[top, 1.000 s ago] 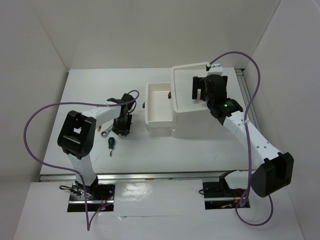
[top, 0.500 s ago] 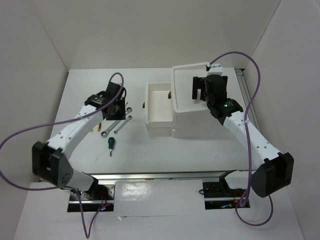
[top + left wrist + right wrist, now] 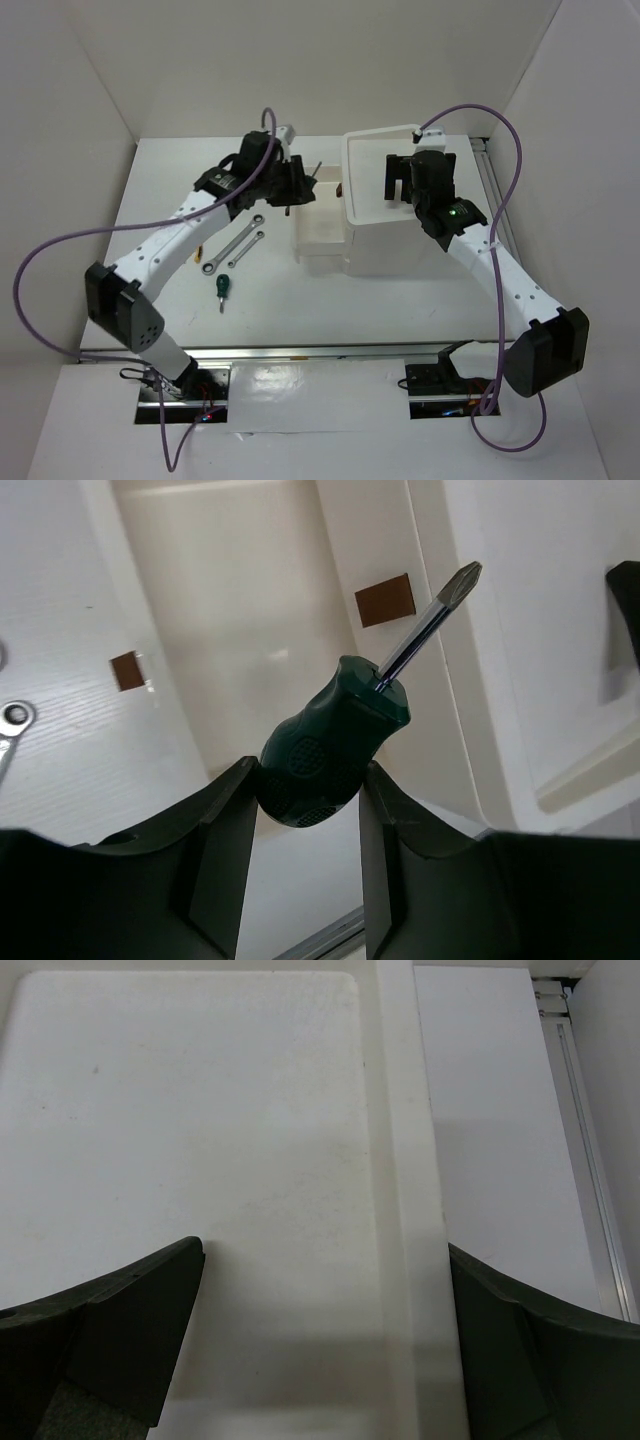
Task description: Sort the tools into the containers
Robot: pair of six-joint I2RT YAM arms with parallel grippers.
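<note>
My left jaws were clamped on the handle of a stubby green screwdriver (image 3: 330, 745). They held it above the open drawer (image 3: 322, 238) pulled out of the cabinet (image 3: 400, 250), with its tip angled toward the cabinet. My right jaws stood wide and empty over the cabinet's top tray (image 3: 200, 1140). Left of the cabinet, on the bench (image 3: 320, 305), lay two wrenches (image 3: 246, 249) and a second green screwdriver (image 3: 222, 287).

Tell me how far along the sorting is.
Done: the drawer is pulled open; no tool shows in it. In hand: the left claw grips a green screwdriver above it. Left: two wrenches and another green screwdriver lie on the table; the right claw hangs open over the top tray.
</note>
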